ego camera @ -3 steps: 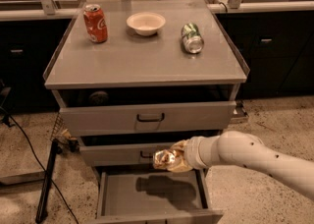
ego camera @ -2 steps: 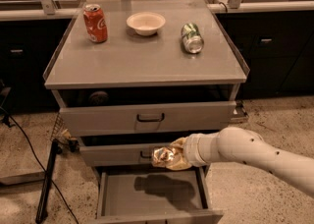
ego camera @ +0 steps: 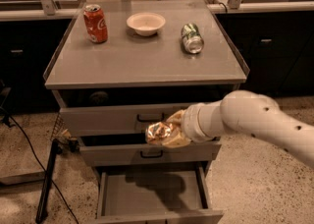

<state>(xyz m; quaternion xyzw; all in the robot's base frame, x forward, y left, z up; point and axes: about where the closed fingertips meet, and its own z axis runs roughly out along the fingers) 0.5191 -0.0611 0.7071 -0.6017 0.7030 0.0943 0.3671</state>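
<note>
The crumpled foil bag (ego camera: 158, 132) lies roughly level, at the left end of the gripper (ego camera: 174, 130), whose fingers are clamped on it. Both hang before the top drawer, directly above the open bottom drawer (ego camera: 189, 203). The arm (ego camera: 255, 120) enters from the right.

The shiny bag (ego camera: 161, 133) is small, crinkled and gold-brown, with bright spots where the light hits it. It looks like a snack bag, maybe chips, but the print is too hard to read. It is scrunched up and lies on its side in the air, touching nothing below it. The gripper (ego camera: 174, 129) holds it by its right end. The bag hangs in front of the drawer fronts (ego camera: 98, 120), right above the open bottom drawer (ego camera: 122, 203).
</note>
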